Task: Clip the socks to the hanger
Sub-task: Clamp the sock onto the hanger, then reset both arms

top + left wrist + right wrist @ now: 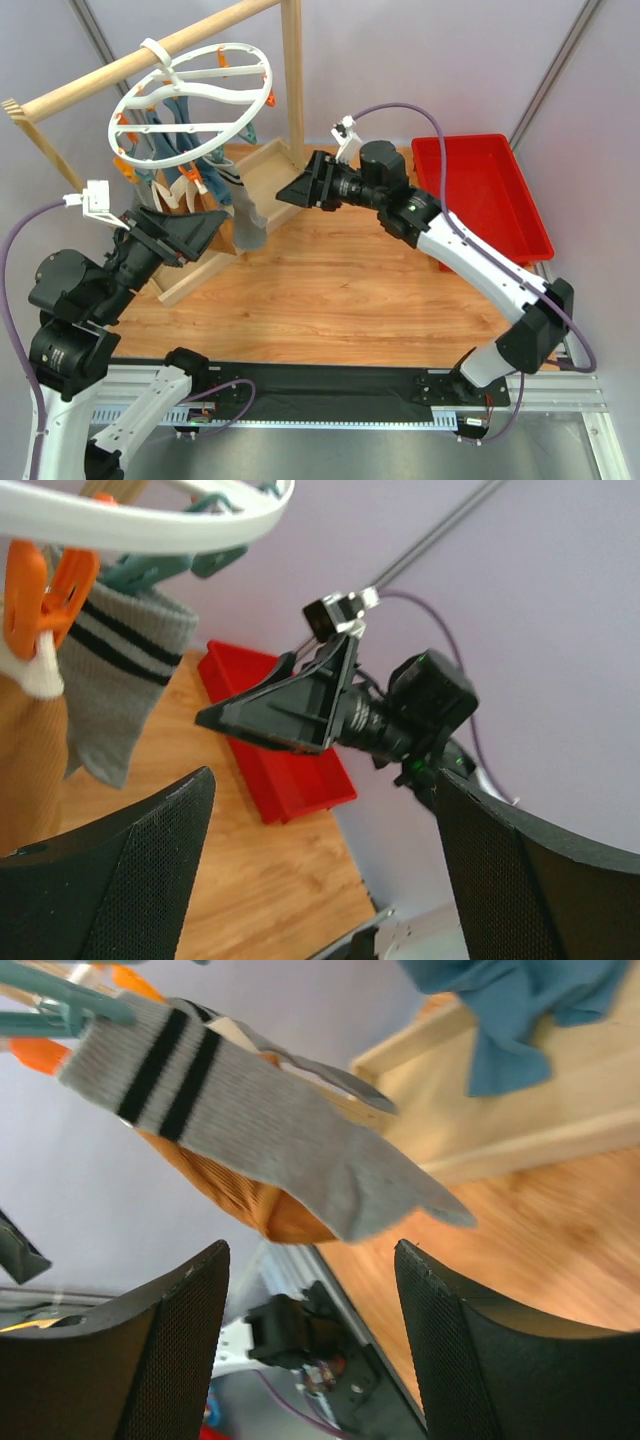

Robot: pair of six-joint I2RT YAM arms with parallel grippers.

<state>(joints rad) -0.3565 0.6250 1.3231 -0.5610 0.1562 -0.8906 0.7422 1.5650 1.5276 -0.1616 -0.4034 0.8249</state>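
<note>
Wood table [350,290]: 1 hanger [235,46], 1 sock [248,215] clipped on it, 1 red tray [480,190] at right. L gripper [205,235], R gripper [295,190]: both apart, empty.

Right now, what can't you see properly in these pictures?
- Second sock: top external shows only one grey sock; the hanger and clips crowd the rest.
- Hanger's hook: left wrist view, cut off by the top edge.
- Teal clip gripping the sock: right wrist view, cut off by the left edge.
- Blue cloth: right wrist view, top edge cuts it.
</note>
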